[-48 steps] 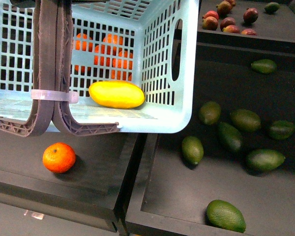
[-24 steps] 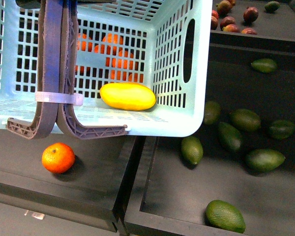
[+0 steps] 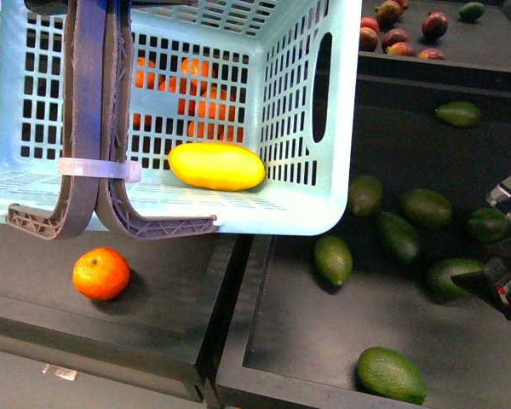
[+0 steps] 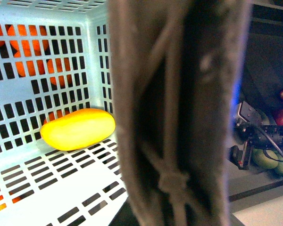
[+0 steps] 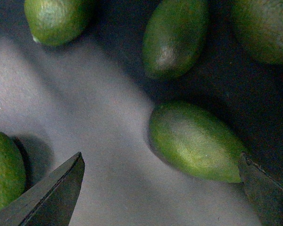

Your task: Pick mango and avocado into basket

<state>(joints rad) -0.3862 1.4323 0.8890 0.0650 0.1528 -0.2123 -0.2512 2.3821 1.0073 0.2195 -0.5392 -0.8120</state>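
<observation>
The pale teal basket [image 3: 311,196] hangs tilted at the upper left, over the dark trays. My left gripper [image 3: 92,5] is shut on its brown handles [image 4: 179,117], which fill the left wrist view and hide the fingers. The yellow mango [image 3: 217,166] lies on the basket floor [image 4: 78,128]. Several dark green avocados lie loose in the right tray. My right gripper [image 3: 504,239] is open at the right edge, just above them. In the right wrist view one avocado [image 5: 193,141] lies between the spread fingertips of that gripper [image 5: 160,188], close to one finger.
A lone orange [image 3: 101,273] sits on the left tray below the basket, and more oranges [image 3: 196,94] show through the lattice. Red-blushed fruits [image 3: 396,36] lie at the back right. A raised rim [image 3: 238,315] divides the two trays. Other avocados [image 3: 333,259] [image 3: 391,374] lie nearer the front.
The basket with the mango shifted right, then stayed nearly still. My right gripper has come into the front view from the right edge, open over the avocados.
</observation>
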